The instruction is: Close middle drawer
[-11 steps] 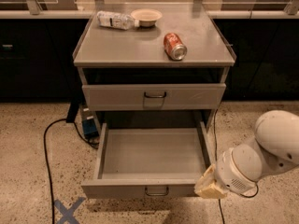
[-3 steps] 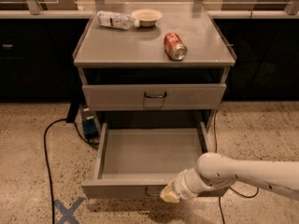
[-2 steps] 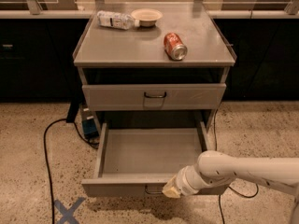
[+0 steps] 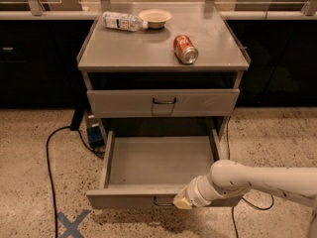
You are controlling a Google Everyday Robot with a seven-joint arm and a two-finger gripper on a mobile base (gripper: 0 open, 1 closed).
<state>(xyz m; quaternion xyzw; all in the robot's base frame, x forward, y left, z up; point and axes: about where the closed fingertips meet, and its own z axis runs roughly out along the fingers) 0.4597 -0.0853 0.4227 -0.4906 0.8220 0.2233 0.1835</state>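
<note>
The middle drawer [image 4: 158, 165] is pulled far out of the grey cabinet and is empty inside. Its short front panel [image 4: 124, 200] faces me, and its small dark wire handle [image 4: 159, 203] is partly hidden. My gripper [image 4: 181, 201], a cream tip on the white arm that reaches in from the right, sits against the front panel just right of the handle. The taller-fronted upper drawer [image 4: 163, 102] stands slightly out above it. The lowest drawer is hidden under the open one.
On the cabinet top [image 4: 124, 48] lie a red soda can [image 4: 185, 48], a plastic bottle [image 4: 121, 21] and a small bowl [image 4: 155, 18]. A black cable [image 4: 48, 157] runs over the floor at the left, near a blue X mark [image 4: 72, 224]. Dark counters stand behind.
My arm has swung in from the right, and the gripper has moved left along the drawer front to near the handle. The drawer stays about as far out as before.
</note>
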